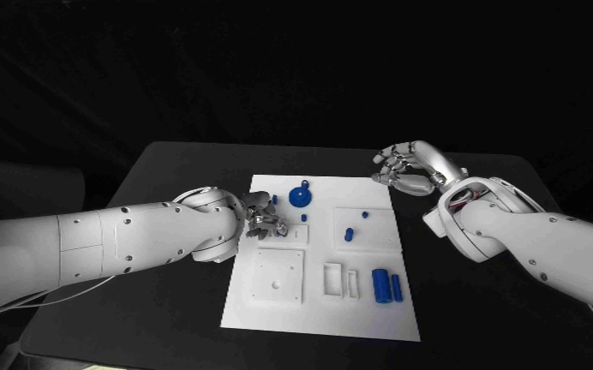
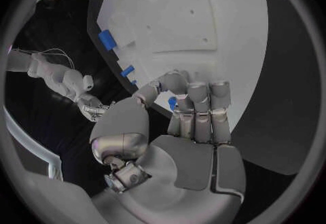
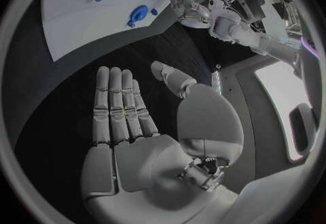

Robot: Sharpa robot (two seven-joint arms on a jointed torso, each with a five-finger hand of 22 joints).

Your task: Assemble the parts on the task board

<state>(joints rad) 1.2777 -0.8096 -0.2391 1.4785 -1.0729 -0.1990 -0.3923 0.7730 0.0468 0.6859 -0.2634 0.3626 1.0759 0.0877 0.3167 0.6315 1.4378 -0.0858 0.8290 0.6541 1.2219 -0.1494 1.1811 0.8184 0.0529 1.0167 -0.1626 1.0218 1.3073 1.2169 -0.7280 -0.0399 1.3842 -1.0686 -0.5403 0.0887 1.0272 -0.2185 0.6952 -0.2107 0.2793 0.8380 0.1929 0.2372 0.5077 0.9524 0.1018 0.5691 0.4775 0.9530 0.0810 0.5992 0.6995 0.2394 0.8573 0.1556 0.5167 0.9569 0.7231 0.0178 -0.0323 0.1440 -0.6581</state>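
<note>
The white task board (image 1: 324,319) lies in the middle of the black table. My left hand (image 1: 257,216) is over the board's left edge with its fingers curled in, and it pinches a small blue part (image 2: 173,103) at its fingertips. My right hand (image 1: 408,169) hovers open off the board's far right corner, its fingers (image 3: 119,104) stretched out and holding nothing. On the board lie a blue round disc (image 1: 301,194), a small blue peg (image 1: 305,217), two more small blue pieces (image 1: 349,234) and two blue cylinders (image 1: 386,286) near the front right.
A white square plate (image 1: 279,274) and white bracket pieces (image 1: 336,278) sit on the board's near half. Bare black table (image 1: 161,173) lies to either side of the board. In the right wrist view the disc (image 3: 139,13) shows beyond my right hand.
</note>
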